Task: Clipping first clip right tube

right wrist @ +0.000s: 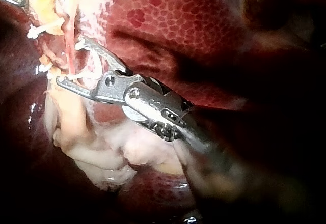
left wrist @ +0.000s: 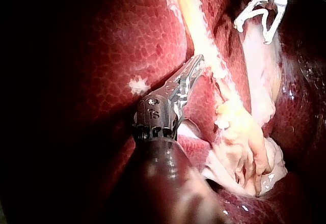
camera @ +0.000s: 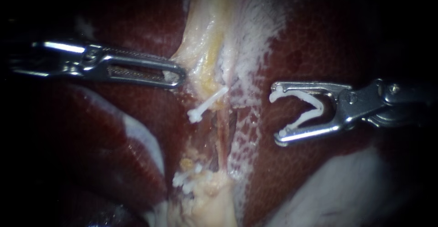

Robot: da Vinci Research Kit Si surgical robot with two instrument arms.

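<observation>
Over the liver (camera: 319,39), right tool (camera: 276,115) holding open clip (camera: 305,119)

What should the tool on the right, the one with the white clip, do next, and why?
Probably ease the right instrument sideways toward the reddish tube, until its clip straddles the tube. The clip sits open between the jaws but is apart from the tube, over bare liver. The left instrument holds the pale tissue, and the tube looks exposed.
</observation>
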